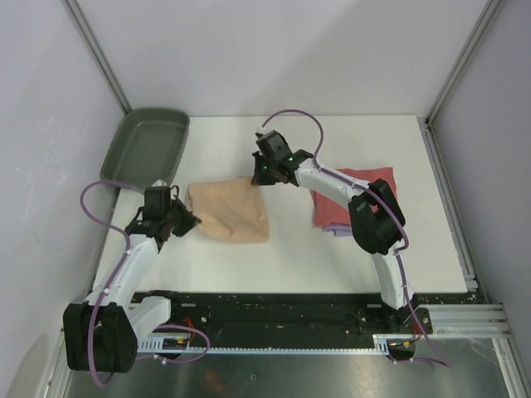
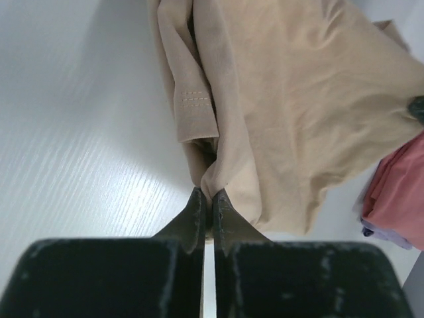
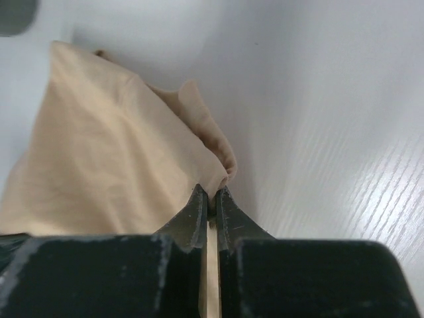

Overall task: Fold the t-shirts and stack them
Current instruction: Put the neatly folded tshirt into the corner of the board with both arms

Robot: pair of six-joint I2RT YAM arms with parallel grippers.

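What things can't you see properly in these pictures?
- Lavender shirt: in the top view only a sliver peeks out from under the coral-red shirt and the right arm.
- Coral-red shirt: in the left wrist view the right edge cuts it off.
- Green tray: in the right wrist view it is just a blurred corner.
- Tan shirt: its own top layer hides the inner folds, even where the left pincer and right pincer pinch it.
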